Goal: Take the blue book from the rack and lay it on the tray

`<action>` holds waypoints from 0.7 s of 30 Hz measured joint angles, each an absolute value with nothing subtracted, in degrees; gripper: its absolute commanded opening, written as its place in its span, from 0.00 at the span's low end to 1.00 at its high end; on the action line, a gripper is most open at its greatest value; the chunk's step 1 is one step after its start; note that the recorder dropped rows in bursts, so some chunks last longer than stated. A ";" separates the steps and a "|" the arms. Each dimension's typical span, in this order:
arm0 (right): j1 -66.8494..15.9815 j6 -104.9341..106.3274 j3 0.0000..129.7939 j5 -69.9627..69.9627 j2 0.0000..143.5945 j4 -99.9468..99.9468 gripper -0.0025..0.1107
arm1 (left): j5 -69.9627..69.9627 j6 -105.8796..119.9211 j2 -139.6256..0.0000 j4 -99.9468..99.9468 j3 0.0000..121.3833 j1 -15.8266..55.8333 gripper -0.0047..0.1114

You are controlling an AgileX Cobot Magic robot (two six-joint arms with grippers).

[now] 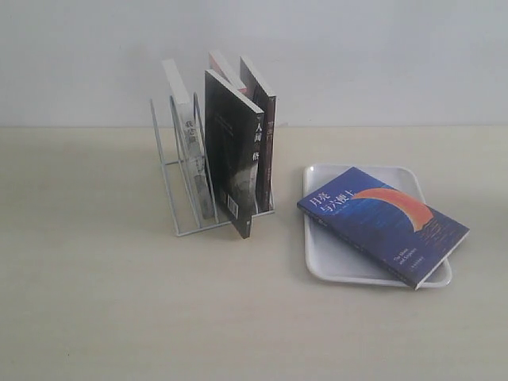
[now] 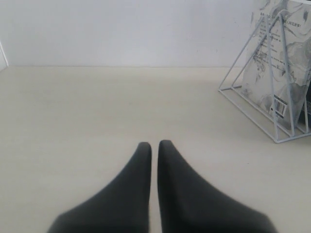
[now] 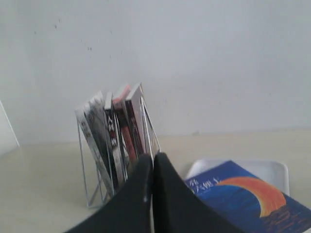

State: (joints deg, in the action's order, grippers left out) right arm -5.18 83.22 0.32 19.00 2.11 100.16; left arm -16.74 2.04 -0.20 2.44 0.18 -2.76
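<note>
Lying cover-up on the tray (image 1: 319, 266), the blue book (image 1: 382, 222) sits skewed, one corner overhanging the rim (likely just how it was released). The rack (image 1: 181, 190) keeps its remaining books on the desk (image 1: 119, 302). Left claw (image 2: 154, 144) and right claw (image 3: 152, 158) are both pressed together, holding nothing.

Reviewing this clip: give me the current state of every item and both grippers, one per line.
Dark blue paperback with orange band: flat on tray, askew, corners overhanging.
White rectangular plastic tray: on the table, holding the blue book.
White wire rack: upright, still holding several books.
Black-covered book: leaning in the rack.
Left gripper: shut, empty.
Right gripper: shut, empty.
</note>
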 measured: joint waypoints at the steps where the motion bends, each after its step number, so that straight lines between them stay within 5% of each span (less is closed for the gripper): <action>1: -4.68 82.34 0.32 19.59 1.06 100.16 0.02 | -16.74 2.04 -0.20 2.44 0.18 -2.76 0.08; 21: -4.07 79.36 0.20 13.29 0.57 96.53 0.02 | -16.49 2.04 -0.20 2.44 0.18 -2.76 0.08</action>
State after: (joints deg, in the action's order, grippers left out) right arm -4.07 79.36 0.20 13.29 0.57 96.53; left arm -16.49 2.04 -0.20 2.44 0.18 -2.76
